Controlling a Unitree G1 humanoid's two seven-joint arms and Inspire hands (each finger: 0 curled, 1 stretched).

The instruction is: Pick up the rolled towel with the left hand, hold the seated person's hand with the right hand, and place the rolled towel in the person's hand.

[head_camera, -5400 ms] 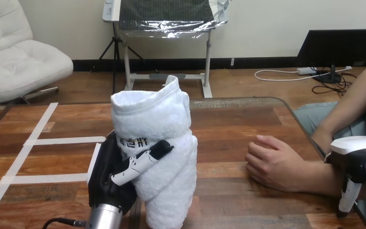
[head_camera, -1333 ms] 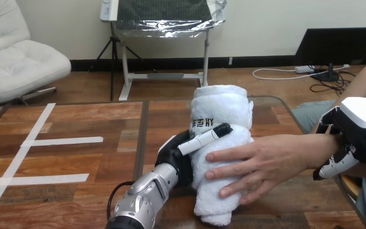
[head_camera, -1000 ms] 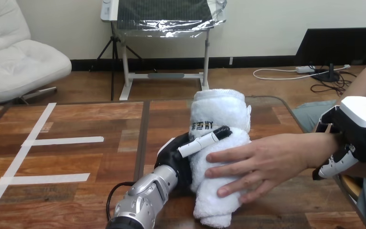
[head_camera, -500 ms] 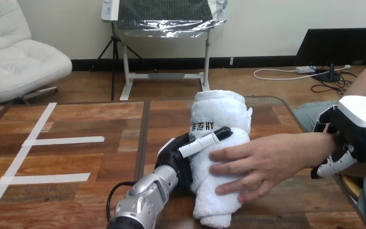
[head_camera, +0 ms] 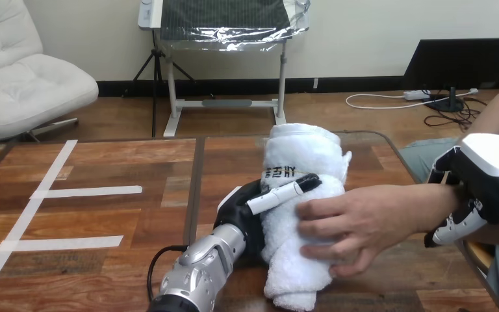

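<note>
left hand: low in the middle of the view, on the left side of the rolled towel. fingers wrapped round it, one lying across the front just under the printed band, so def gripping it

rolled towel: white, standing more or less upright w/ the top leaning a bit right. sandwiched btwn the left hand and the person's hand. bottom end is down by the bench, can't tell if it actually rests on it

person's hand: comes in from the right, palm against the towel's right side, their fingers spread over the front, thumb out of sight

right hand: far right edge, sitting over the person's wrist. fingers curl down and under it, looks like it's clasping the wrist

bench: wood, white tape strips on the left part, well away from the towel
</note>
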